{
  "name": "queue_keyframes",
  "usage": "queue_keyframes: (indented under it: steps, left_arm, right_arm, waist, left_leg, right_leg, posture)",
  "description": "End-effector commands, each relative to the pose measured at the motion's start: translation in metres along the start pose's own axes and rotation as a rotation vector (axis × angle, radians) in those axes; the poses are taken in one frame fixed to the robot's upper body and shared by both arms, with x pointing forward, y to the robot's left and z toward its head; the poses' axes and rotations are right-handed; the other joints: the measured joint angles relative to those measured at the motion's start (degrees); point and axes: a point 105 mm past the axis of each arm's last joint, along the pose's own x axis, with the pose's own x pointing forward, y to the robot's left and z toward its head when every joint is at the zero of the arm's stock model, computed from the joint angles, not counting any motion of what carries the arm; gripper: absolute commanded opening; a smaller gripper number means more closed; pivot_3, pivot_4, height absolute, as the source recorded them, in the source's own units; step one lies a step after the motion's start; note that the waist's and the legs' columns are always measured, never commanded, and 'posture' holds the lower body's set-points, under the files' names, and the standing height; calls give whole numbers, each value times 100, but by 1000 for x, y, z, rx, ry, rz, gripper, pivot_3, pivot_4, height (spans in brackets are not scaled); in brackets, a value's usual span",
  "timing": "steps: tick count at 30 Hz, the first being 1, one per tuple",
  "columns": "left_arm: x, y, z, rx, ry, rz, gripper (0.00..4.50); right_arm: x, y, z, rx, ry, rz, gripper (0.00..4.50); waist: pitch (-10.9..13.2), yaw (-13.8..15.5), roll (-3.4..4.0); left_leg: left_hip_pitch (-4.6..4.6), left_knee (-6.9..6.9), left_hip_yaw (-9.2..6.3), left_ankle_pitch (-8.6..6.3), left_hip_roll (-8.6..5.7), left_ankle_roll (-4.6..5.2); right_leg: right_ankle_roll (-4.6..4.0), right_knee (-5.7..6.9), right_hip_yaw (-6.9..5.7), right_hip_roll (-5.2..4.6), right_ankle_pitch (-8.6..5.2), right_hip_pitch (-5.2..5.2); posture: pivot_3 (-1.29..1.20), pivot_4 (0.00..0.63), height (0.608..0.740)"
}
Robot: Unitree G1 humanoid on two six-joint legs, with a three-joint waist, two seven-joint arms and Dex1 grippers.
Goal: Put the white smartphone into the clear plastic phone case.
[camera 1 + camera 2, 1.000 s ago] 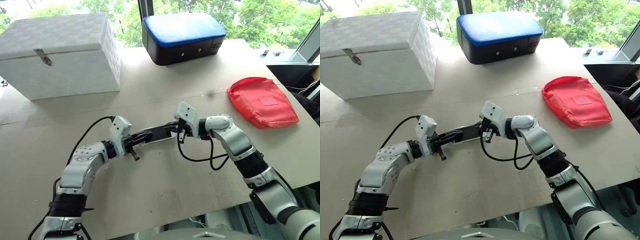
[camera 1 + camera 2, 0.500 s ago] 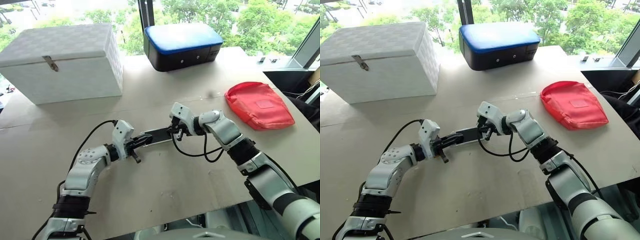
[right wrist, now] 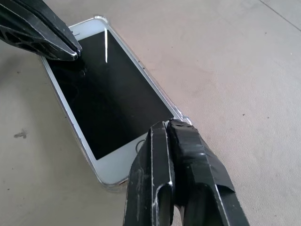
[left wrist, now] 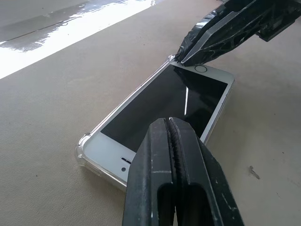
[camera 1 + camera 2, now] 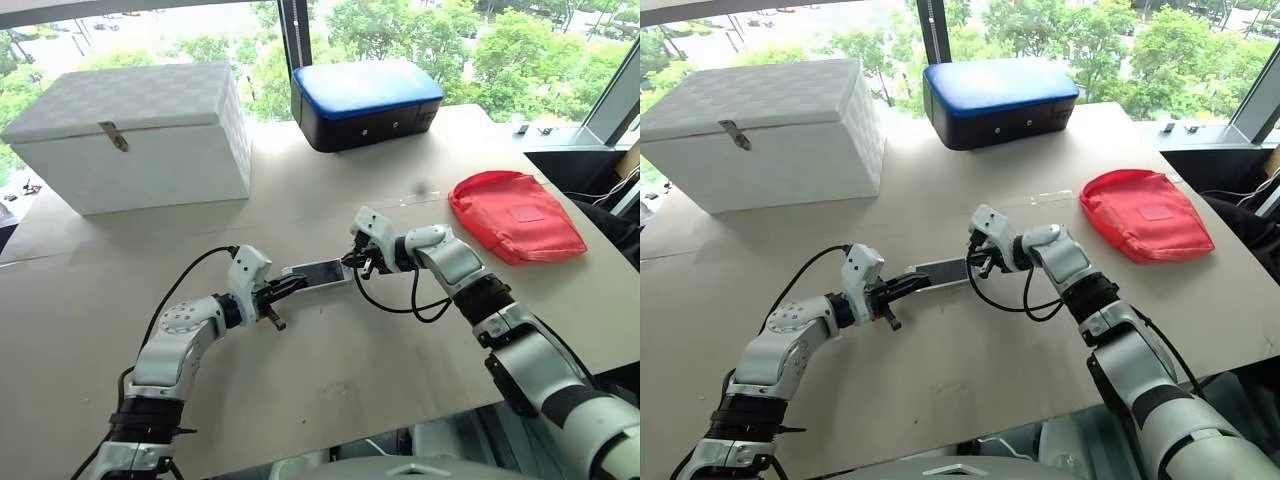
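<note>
The white smartphone lies screen up on the table, between my two grippers. It sits inside the clear plastic phone case, whose glossy rim and rounded corners show around it. My left gripper is shut, its tip resting over the phone's speaker end. At the home-button end my right gripper is shut too, with its tip on the corner of the case. Neither gripper has anything clamped between its fingers.
A white lidded box stands at the back left and a black case with a blue top at the back centre. A red pouch lies to the right. A black cable loops under my right wrist.
My right gripper has sunk toward the table at the phone's home-button end. The left gripper has kept its place. The camera has tilted, shifting the whole picture.
</note>
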Motion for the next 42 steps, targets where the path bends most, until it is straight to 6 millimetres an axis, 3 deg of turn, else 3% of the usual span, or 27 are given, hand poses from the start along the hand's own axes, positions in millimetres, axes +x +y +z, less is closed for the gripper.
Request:
queue_keyframes:
  steps: [1, 5, 10, 19, 21, 24, 26, 28, 31, 33, 36, 39, 41, 42]
  left_arm:
    - [-1, -3, -8, -12, 31, -5, 51]
    - [-1, -5, -10, -16, 38, -7, 51]
    - [1, -5, -6, -16, 32, -9, 51]
    - [-1, -4, -6, -13, 32, -1, 51]
    - [-1, -4, -5, -15, 20, 6, 51]
    - [-1, -5, 2, -23, -31, 18, 51]
    - [0, -2, 15, -20, -116, 51, 51]
    - [0, 3, 28, -24, -205, 102, 51]
    - [-4, 23, 63, -113, -431, 249, 0]
    - [-8, 36, 78, -158, -524, 335, 867]
    - [-13, 52, 89, -198, -584, 432, 2175]
    - [-13, 57, 95, -179, -594, 451, 3546]
    - [-14, 58, 96, -167, -595, 471, 4419]
    - [-15, 59, 96, -156, -587, 491, 4470]
  right_arm:
    - [-7, 26, -34, 15, 48, 145, 0]
    - [-11, 42, -32, -28, 39, 207, 0]
    - [-3, 31, -68, -19, 249, 116, 0]
    - [-3, 29, -82, -91, 387, 126, 0]
    - [2, 26, -68, -122, 284, 93, 0]
    - [1, 18, -22, -107, -31, 3, 0]
    - [-13, 8, 7, -114, -221, -98, 0]
    - [-29, -1, 20, -118, -320, -178, 0]
    - [-57, -21, 28, -75, -417, -369, 790]
    - [-71, -24, 31, -42, -464, -430, 1880]
    - [-88, -22, 37, -38, -516, -507, 3197]
    - [-99, -19, 40, -47, -536, -566, 4497]
    - [-106, -16, 38, -68, -542, -613, 4500]
    - [-110, -16, 36, -76, -543, -654, 4500]
  waist:
    - [11, 2, 8]
    - [30, -18, 16]
    - [29, -37, 10]
    - [19, -32, 1]
    - [19, -32, 1]
    - [36, -18, -10]
    - [75, -17, -22]
    - [130, -4, -31]
    - [164, 36, -56]
    - [175, 48, -69]
    - [181, 14, -75]
    - [184, -7, -79]
    - [202, 3, -92]
    - [213, 9, -103]
  left_leg:
    - [-4, 0, -1, -2, -1, 2]
    - [-13, -10, 1, -12, -3, 7]
    - [-7, -45, 1, -11, 4, 2]
    - [6, -65, 2, -10, 9, -1]
    - [6, -65, 2, -10, 9, -1]
    - [5, -71, 2, -10, 9, -3]
    - [-7, -71, 1, -8, 9, -8]
    - [-32, -70, 2, -4, 7, -14]
    - [-127, -65, -4, 42, 4, -47]
    - [-204, -45, -27, 50, 1, -41]
    - [-206, -45, -26, 52, -3, -44]
    - [-205, -57, -3, 52, -8, -43]
    - [-204, -58, 0, 52, -10, -42]
    - [-204, -58, -2, 52, -9, -42]
  right_leg:
    - [0, -5, -2, -3, 0, -2]
    - [-1, -17, 0, -7, 0, -12]
    - [-18, -17, 2, -6, -10, -31]
    - [-26, -16, -49, -59, -15, -32]
    - [-26, -16, -69, -72, -15, -32]
    - [-25, -16, -74, -73, -15, -33]
    - [-24, -17, -74, -75, -15, -42]
    - [-24, -16, -81, -84, -13, -66]
    - [-3, -6, -100, -85, 5, -148]
    - [-5, -5, -139, -85, 8, -193]
    - [-5, -17, -171, -67, 7, -186]
    - [1, -28, -167, -42, 6, -182]
    - [4, -34, -167, -40, 4, -181]
    - [7, -39, -170, -40, 3, -181]
  posture:
    - [0, 150, 734]
    - [0, 150, 734]
    - [0, 150, 734]
    - [0, 150, 734]
    - [0, 150, 734]
    - [0, 150, 734]
    - [0, 150, 734]
    - [0, 150, 734]
    - [0, 150, 734]
    - [0, 150, 734]
    - [0, 150, 734]
    - [0, 150, 734]
    - [0, 150, 734]
    - [0, 150, 734]
